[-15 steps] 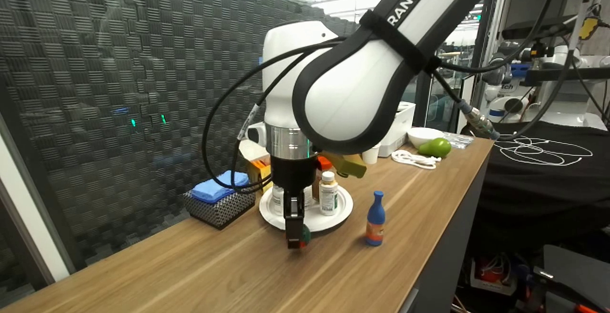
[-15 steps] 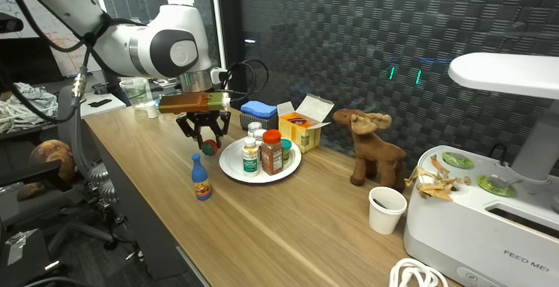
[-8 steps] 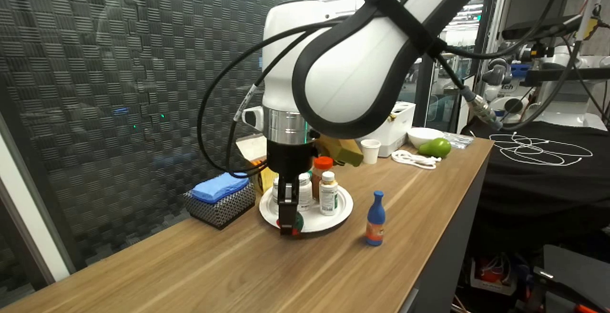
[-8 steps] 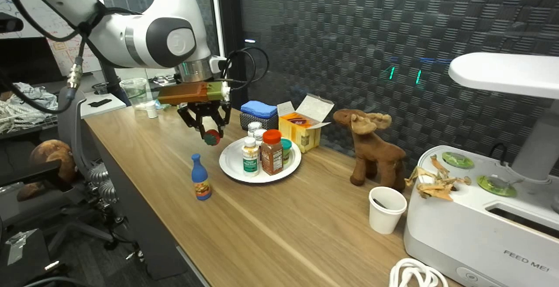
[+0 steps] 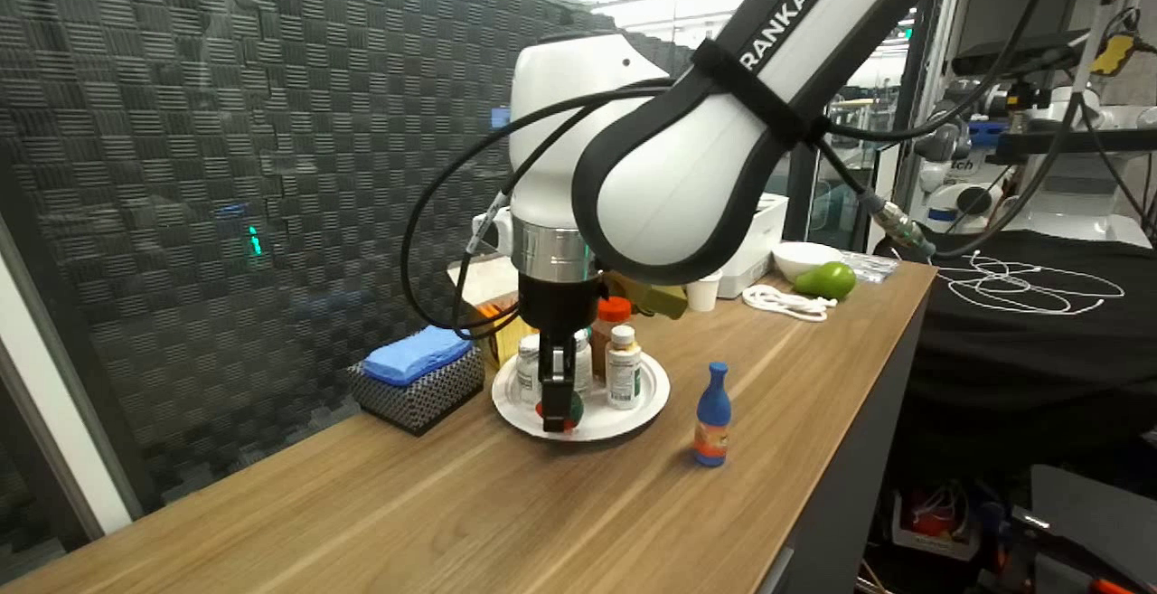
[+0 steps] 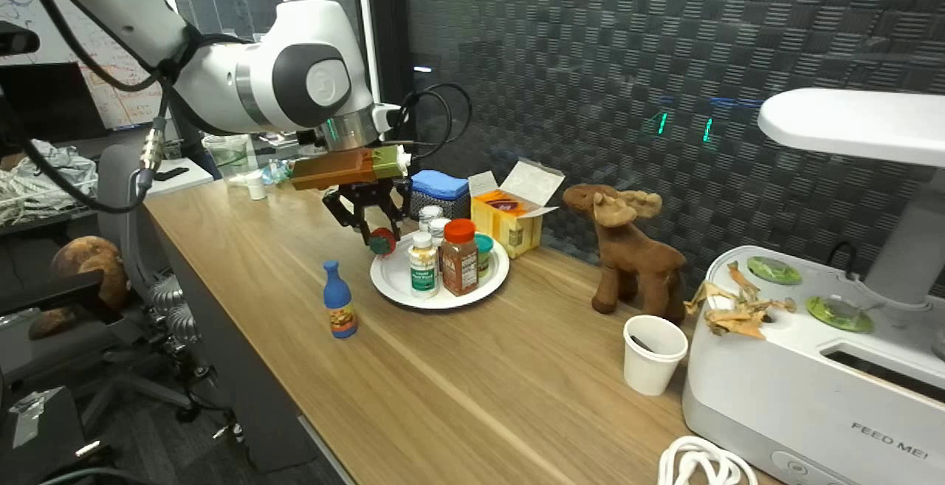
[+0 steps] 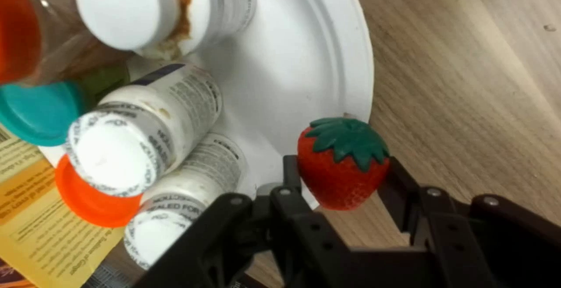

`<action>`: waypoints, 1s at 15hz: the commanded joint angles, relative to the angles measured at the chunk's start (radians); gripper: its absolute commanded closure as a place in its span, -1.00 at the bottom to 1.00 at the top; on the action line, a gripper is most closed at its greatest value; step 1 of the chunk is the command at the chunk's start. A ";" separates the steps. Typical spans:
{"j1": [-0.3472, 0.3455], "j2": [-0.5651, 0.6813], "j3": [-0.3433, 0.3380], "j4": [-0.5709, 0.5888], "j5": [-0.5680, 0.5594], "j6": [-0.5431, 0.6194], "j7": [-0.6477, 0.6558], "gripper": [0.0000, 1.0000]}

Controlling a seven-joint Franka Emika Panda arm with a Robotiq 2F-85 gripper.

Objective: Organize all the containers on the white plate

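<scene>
Containers stand clustered on the white plate, smooth, round and ridged near its rim, across the left half of the wrist view. At the upper left is a white-capped bottle, its shoulder streaked with brown crust; in the corner beside it, a clear-walled jar under an orange-red lid. Below come a teal-lidded jar and two white cylindrical bottles, their caps wrapped in printed film; an orange lid shows just beside them (what it caps is hidden). Right of centre, the black gripper pinches a strawberry, red and dimpled, with a jagged green leaf crown; it overlaps the plate's edge, though whether it touches I cannot tell. Streaked wood grain covers the tabletop at the right. In an exterior view, a narrow-necked blue bottle stands on the tabletop left of centre. At centre, beyond the plate, are a yellow cardboard carton with raised flaps and a black, woven-looking box with a blue top. Further right come a fuzzy brown plush moose and, lower, a tapered white cup.
</scene>
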 commanded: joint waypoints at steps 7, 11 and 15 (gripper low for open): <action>0.019 0.007 -0.014 0.042 -0.043 0.029 0.021 -0.76; 0.016 -0.059 -0.008 -0.009 -0.028 0.029 0.038 -1.00; 0.013 -0.176 -0.015 -0.100 -0.003 0.002 0.122 -1.00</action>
